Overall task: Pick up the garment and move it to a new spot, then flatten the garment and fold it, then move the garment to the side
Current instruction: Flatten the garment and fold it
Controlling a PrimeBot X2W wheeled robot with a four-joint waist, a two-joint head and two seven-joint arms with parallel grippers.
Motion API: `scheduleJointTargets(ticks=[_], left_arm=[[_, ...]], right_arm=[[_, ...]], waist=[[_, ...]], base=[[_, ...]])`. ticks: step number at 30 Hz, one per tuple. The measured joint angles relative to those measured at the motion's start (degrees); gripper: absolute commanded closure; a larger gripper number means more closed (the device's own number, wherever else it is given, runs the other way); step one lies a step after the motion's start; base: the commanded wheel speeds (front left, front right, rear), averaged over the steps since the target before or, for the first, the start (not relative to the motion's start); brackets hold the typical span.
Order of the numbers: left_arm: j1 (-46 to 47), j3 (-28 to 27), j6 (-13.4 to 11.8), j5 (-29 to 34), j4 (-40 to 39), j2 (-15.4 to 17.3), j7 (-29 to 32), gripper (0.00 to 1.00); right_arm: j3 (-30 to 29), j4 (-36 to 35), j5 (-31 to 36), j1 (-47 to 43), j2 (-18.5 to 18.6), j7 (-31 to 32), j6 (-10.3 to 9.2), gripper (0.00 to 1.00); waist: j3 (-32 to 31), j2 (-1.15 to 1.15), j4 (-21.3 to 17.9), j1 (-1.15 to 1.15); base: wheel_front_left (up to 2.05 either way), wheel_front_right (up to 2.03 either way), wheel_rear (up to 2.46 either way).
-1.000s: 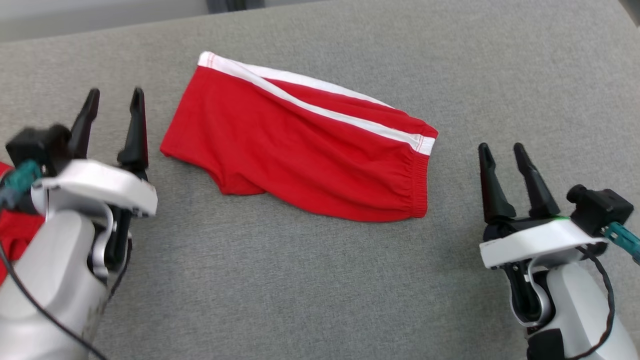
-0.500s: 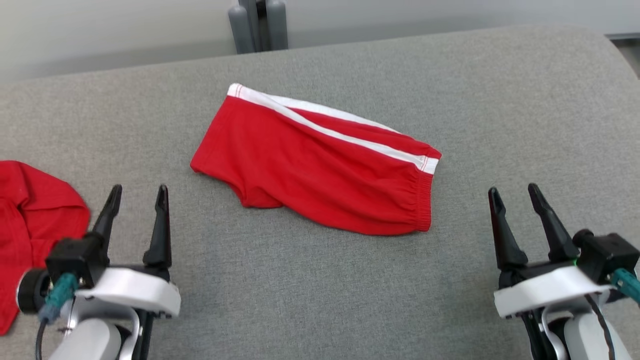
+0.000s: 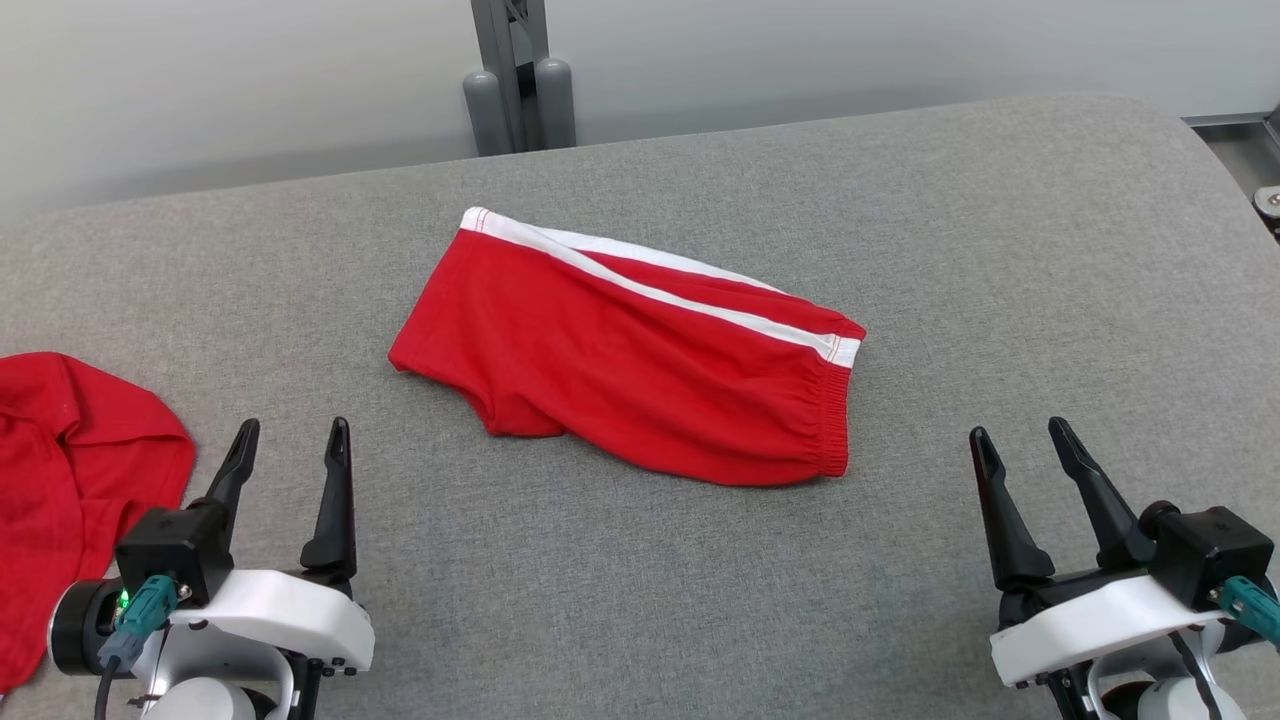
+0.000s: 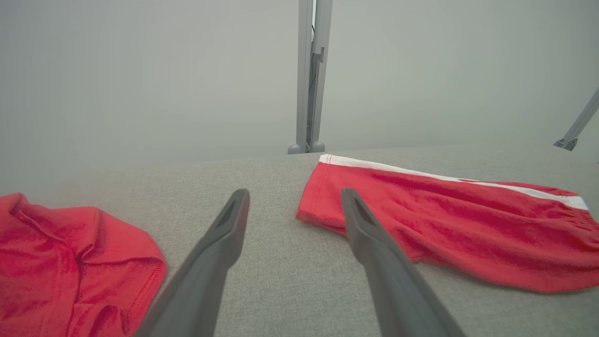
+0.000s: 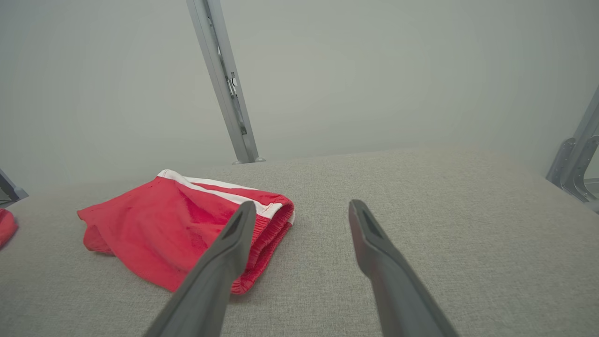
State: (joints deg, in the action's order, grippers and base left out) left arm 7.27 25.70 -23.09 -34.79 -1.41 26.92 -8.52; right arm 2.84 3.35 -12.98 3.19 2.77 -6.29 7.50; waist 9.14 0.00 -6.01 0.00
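Observation:
The garment is a pair of red shorts with a white side stripe, lying folded in half on the middle of the grey table. Its elastic waistband faces right. My left gripper stands open near the table's front left, short of the shorts' left hem and apart from it. In the left wrist view the garment lies ahead and right of the open left gripper. My right gripper is open at the front right, clear of the waistband. From the right wrist, the garment lies left of the right gripper.
A second red cloth lies crumpled at the table's left edge, beside my left arm; it also appears as the red cloth on the left. A grey metal post rises behind the table's far edge. The table's right corner is rounded.
The head camera has tilted up, so the whole scene sits lower. My left gripper has drawn back from beside the shorts' left hem toward the near edge. The shorts lie unchanged.

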Motion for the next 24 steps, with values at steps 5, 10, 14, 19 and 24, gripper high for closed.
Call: scheduleJointTargets(ticks=[5,10,14,19,24], left_arm=[[0.2,0.0,-0.3,0.0,0.0,0.0,0.4,0.00],[2.0,0.3,0.2,0.0,0.1,0.2,1.0,0.00],[6.4,1.6,3.0,0.0,1.6,-0.1,2.3,0.00],[14.8,3.5,7.9,-0.6,6.3,-1.1,5.4,0.00],[22.6,4.9,12.7,-2.6,14.8,-2.7,9.7,0.00]], right_arm=[[0.0,-0.7,-0.2,-0.2,0.0,0.5,0.00,0.00],[0.2,-1.0,-0.5,0.0,0.0,0.9,0.00,0.00],[0.4,-1.3,-0.6,1.1,0.0,1.1,0.00,0.00],[1.3,-1.5,-0.7,2.5,0.0,1.0,0.00,0.00],[2.4,-1.1,-1.1,3.8,0.0,0.4,0.00,0.00]], waist=[[0.4,0.00,-0.1,0.00],[1.2,0.00,-0.2,0.00],[2.3,0.00,-0.3,0.00],[4.1,0.00,-1.4,0.00],[6.3,0.00,-3.2,0.00]], base=[[0.00,0.00,0.00],[0.00,0.00,0.00],[0.00,0.00,0.00],[0.00,0.00,0.00],[0.00,0.00,0.00]])
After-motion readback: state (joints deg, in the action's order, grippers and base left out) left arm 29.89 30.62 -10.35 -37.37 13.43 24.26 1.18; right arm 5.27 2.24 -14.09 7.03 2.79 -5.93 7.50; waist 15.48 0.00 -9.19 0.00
